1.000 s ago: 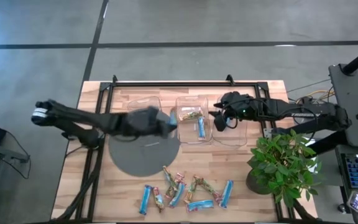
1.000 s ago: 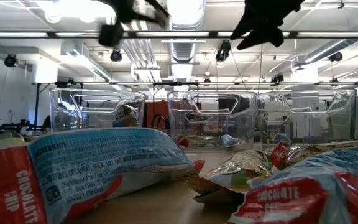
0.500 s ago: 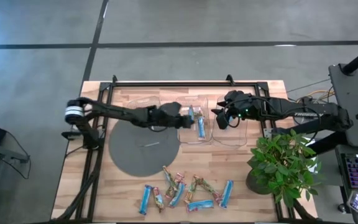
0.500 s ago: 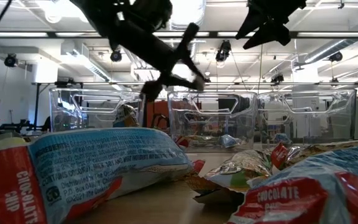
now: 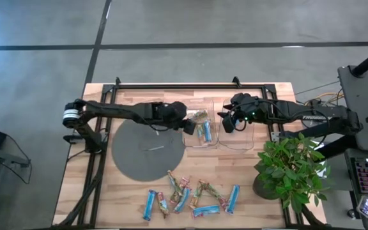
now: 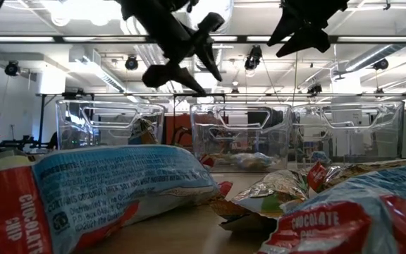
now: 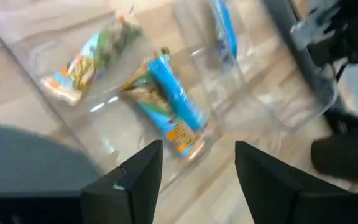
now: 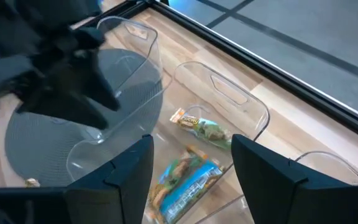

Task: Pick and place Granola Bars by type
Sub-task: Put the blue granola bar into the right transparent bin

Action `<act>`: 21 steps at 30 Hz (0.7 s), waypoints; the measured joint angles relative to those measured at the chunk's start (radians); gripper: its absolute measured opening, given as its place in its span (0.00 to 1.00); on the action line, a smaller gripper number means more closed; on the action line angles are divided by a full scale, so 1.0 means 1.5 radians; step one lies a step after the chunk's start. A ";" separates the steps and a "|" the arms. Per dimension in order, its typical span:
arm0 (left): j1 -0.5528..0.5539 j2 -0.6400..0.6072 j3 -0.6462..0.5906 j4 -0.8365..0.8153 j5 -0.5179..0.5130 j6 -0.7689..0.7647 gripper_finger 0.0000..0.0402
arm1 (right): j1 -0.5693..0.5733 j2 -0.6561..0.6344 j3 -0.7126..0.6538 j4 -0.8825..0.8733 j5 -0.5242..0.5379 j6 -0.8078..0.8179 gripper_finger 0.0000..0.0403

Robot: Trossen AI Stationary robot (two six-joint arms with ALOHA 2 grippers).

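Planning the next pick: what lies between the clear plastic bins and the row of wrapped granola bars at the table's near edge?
In the high view, only a dark grey round mat and bare wood lie between the bins and the bars.

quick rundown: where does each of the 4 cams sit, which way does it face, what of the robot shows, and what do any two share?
High: overhead, straight down; both arms, the left gripper at the middle bin, the right gripper beside it.
Low: tabletop height, level past near bars to the bins; both grippers hang from above.
Left wrist: looks into the middle bin; own open fingers.
Right wrist: looks at the same bin; own open fingers.
Shared: both wrist views show the blue bar in that bin.
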 joint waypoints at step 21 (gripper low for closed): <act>-0.345 -0.126 -0.004 -0.336 -0.096 -0.094 0.46 | 0.034 0.051 -0.004 -0.076 -0.160 -0.080 0.51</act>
